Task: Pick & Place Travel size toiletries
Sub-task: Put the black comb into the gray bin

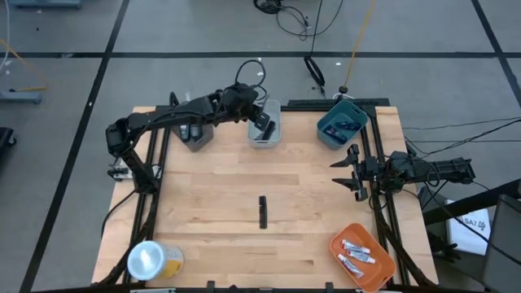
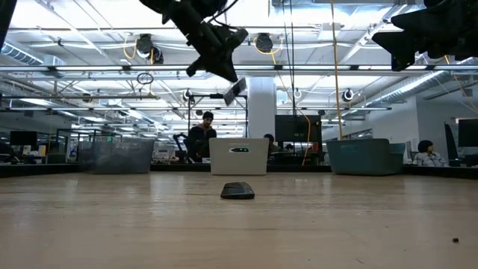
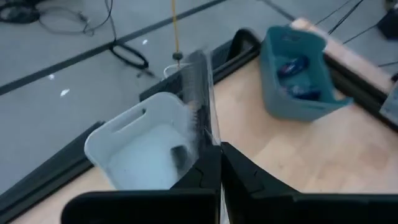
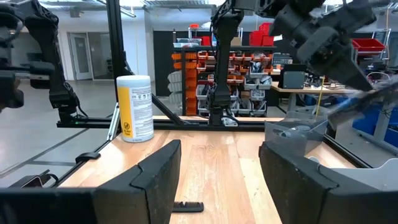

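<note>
- The left pincer [image 1: 261,124] hangs over the pale grey plastic bin [image 1: 273,137] at the far edge of the bench, its dark fingers [image 3: 205,177] pressed together on a thin silvery-white stick with a dark bristly stretch [image 3: 200,106], which stands up from the fingertips above the bin's opening
- Inside that pale grey bin, the left wrist view shows one dark blurred piece [image 3: 180,154] lying on the floor of it; what it is cannot be told
- The left arm reaches from its base at the left side of the bench across the far edge, elbow bent, passing over a darker grey plastic bin [image 1: 198,136] that holds dark items with pale labels
- The teal plastic bin [image 1: 329,130] at the far right corner holds dark blue packets [image 3: 292,66]
- The right pincer [image 1: 352,172] hovers above the right side of the bench with its fingers spread wide and nothing between them; its arm lies level, coming in from the right edge
- A black elongated stick [image 1: 263,211] lies alone on the wooden bench [image 1: 212,212] near its middle, well apart from both pincers
- The orange plastic tray [image 1: 383,273] at the near right corner holds several silvery-white tubes [image 1: 356,253]
- A yellow roll with a white top [image 1: 151,260] stands at the near left corner
</note>
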Controlling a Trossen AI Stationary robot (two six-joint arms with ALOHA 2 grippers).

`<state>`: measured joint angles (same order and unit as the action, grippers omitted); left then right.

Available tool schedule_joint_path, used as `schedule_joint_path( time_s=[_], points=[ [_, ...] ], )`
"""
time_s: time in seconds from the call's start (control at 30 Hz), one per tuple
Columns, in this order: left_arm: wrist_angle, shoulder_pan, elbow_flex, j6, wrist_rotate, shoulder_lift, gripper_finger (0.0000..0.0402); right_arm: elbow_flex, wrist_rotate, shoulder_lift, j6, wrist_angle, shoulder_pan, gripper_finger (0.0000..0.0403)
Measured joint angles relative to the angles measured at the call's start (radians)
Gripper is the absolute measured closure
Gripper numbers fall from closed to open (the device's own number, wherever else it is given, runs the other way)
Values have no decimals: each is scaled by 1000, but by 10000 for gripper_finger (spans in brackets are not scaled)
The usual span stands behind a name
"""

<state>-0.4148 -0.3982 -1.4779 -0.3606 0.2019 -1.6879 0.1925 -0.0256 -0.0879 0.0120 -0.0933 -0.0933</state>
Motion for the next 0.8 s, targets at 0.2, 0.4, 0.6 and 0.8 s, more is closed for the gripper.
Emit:
schedule_joint_path(
  time_s=[0.2, 0.4, 0.6, 0.8],
  points=[
    [33, -29, 0, -8, -6, -63, 402, 0, -2, 0, 0, 0, 0, 193],
    [67, -44, 1, -17, -64, -153, 402, 0, -2, 0, 1, 1, 0, 193],
    [76, -47, 1, -34, -74, -235, 402, 0, -1, 0, 2, 2, 0, 193],
    [71, -46, 1, -45, -74, -289, 402, 0, -1, 0, 2, 8, 0, 193]
  ],
)
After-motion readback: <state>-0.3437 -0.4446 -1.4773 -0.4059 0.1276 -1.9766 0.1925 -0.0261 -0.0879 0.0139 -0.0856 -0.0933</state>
